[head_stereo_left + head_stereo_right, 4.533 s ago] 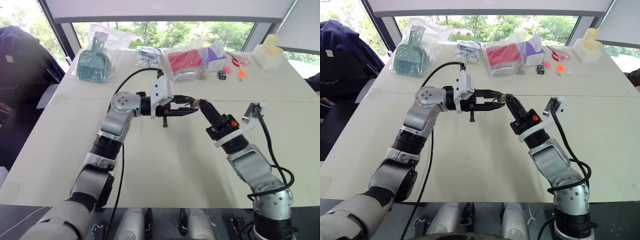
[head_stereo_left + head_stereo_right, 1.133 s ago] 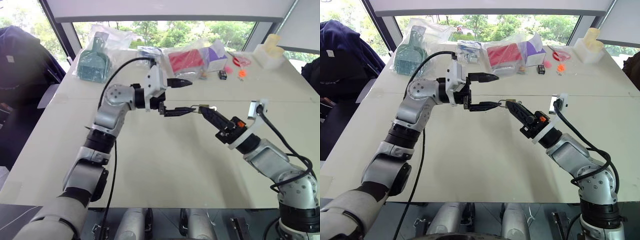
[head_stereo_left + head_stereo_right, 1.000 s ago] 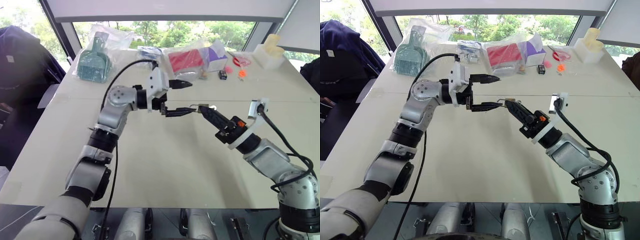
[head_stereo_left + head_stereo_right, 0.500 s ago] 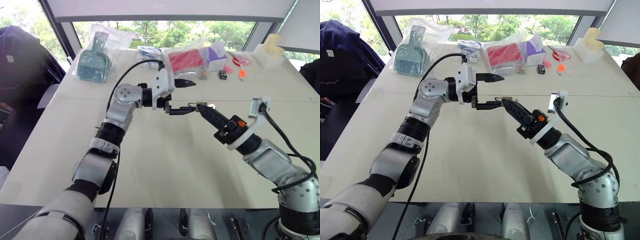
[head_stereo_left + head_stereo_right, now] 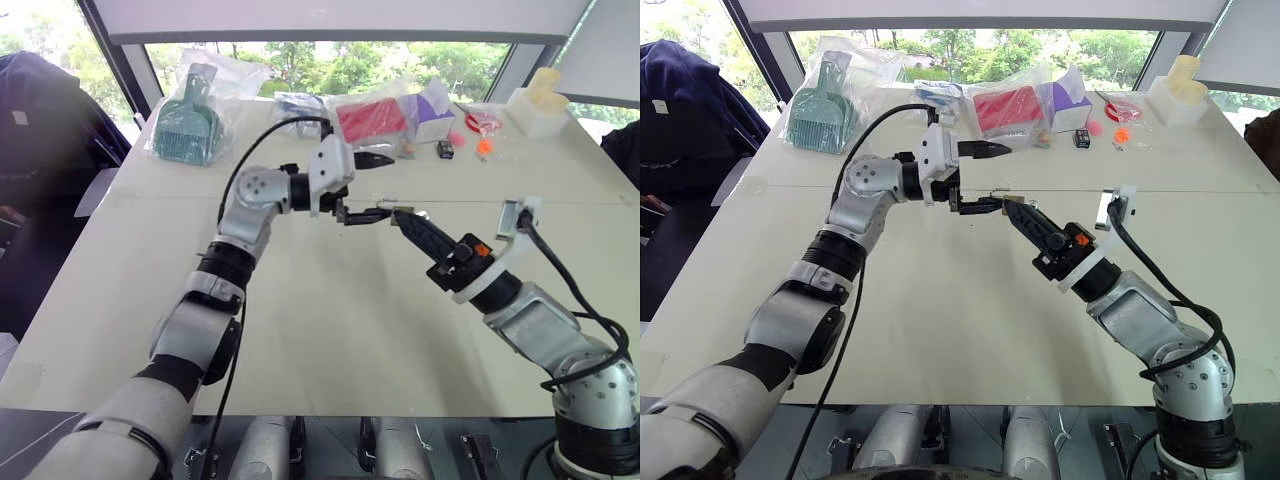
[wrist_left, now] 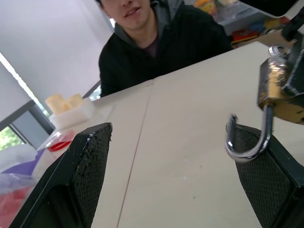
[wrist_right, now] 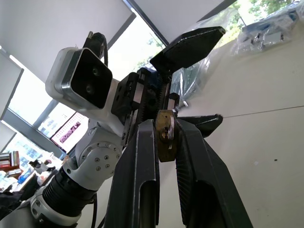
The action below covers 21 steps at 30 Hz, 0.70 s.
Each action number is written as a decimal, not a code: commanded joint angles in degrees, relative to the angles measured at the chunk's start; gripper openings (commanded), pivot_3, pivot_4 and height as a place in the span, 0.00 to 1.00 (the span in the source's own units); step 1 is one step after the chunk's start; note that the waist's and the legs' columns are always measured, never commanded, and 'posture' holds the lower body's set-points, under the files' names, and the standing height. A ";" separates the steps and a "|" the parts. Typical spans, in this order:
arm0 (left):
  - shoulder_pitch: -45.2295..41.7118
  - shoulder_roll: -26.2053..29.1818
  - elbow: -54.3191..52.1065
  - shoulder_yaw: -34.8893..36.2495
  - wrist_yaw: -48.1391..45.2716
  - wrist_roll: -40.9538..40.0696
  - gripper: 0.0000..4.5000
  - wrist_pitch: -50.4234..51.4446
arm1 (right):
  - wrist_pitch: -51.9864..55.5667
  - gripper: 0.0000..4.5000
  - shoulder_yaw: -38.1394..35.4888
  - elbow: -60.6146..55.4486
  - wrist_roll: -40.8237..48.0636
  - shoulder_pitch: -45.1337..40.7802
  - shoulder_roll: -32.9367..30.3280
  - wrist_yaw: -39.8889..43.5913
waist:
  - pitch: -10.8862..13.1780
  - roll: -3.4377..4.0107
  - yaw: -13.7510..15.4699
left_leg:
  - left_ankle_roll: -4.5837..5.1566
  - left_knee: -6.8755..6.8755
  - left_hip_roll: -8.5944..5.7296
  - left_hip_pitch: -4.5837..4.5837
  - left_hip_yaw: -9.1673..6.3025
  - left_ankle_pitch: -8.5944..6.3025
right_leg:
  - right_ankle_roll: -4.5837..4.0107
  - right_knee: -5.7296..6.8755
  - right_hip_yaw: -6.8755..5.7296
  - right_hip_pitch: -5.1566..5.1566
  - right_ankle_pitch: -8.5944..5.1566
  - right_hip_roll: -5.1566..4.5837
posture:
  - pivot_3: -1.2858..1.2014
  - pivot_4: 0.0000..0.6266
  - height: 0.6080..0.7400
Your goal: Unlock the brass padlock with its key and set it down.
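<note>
My right gripper (image 5: 401, 214) is shut on the brass padlock (image 7: 166, 137), holding it above the middle of the table. The padlock's yellow body (image 6: 280, 92) hangs with its silver shackle (image 6: 249, 142) swung open, one end free. A small silvery piece (image 6: 275, 50) shows at the body's other end; I cannot tell if it is the key. My left gripper (image 5: 389, 186) points at the padlock from the left and is open wide. Its lower finger (image 5: 370, 214) lies just beside the shackle, while the upper finger (image 5: 372, 159) stands well clear.
Along the table's far edge lie bagged items: a teal brush set (image 5: 185, 125), a red pack (image 5: 372, 120), a purple box (image 5: 432, 108), a small black box (image 5: 444, 150) and a white container (image 5: 538, 105). A person in a black hoodie (image 6: 161, 42) sits past the right side.
The left gripper, shut at the padlock several seconds ago, now stands open. Over the last second the left elbow and wrist swung a little right; the right gripper and padlock stayed put.
</note>
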 commanded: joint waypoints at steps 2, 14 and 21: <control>-2.02 -0.11 -1.62 1.47 0.92 -0.04 0.87 -1.18 | -0.09 0.00 0.11 -1.90 1.04 0.37 -0.10 0.76 | 0.00 0.00 0.01 | 0.00 0.00 0.00 0.00 0.00 0.00 | 0.00 0.00 0.00 0.00 0.00 0.00 | 0.52 0.24 0.96; 1.90 5.74 2.84 -0.23 1.89 5.21 0.87 2.12 | -0.46 0.00 1.69 5.34 -0.42 -0.77 3.21 -2.50 | -0.01 0.00 -0.23 | 0.00 0.00 0.01 0.02 0.01 0.00 | 0.00 0.01 0.00 0.00 0.00 0.01 | 0.52 0.24 0.96; 14.65 13.53 -18.83 2.11 -3.79 -2.90 0.87 23.83 | 6.50 0.00 3.40 24.76 -1.87 -8.48 4.84 -9.73 | 0.04 0.07 -1.66 | -0.07 -0.07 0.04 -0.03 0.01 0.04 | 0.01 0.08 0.00 -0.10 0.01 0.00 | 0.52 0.24 0.96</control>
